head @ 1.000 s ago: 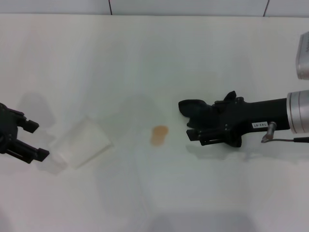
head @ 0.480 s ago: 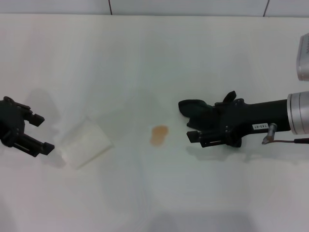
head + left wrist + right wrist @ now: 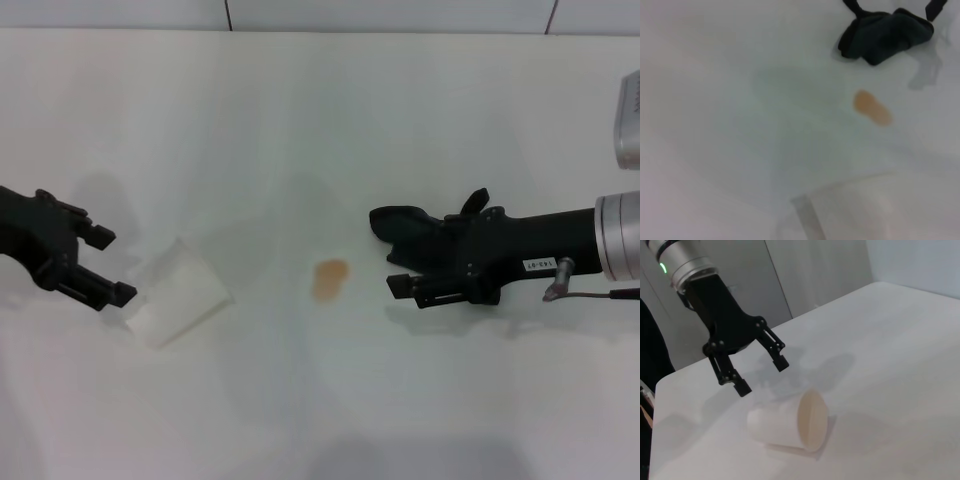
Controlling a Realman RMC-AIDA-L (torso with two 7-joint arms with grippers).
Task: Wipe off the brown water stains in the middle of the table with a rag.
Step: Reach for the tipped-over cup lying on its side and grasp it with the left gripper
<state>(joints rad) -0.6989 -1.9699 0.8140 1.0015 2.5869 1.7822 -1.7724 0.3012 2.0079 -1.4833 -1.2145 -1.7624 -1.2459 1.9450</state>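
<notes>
The right gripper (image 3: pixel 400 255) is pinching the soft black lumpy cloth rag (image 3: pixel 400 228), just beside the small pale orange-brown water stain (image 3: pixel 329 278) on the plain off-white table (image 3: pixel 300 120). The rag is looking limp and light, best held bunched at its thick middle. The left gripper (image 3: pixel 108 265), fingers spread, is hovering by the toppled translucent white cup (image 3: pixel 178 305). A white label on the right gripper is proving unreadable

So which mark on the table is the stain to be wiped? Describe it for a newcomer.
On the off-white table, look near the middle, between the tipped white cup and the right gripper with the black rag. The stain is the only pale orange-brown blotch there.
</notes>
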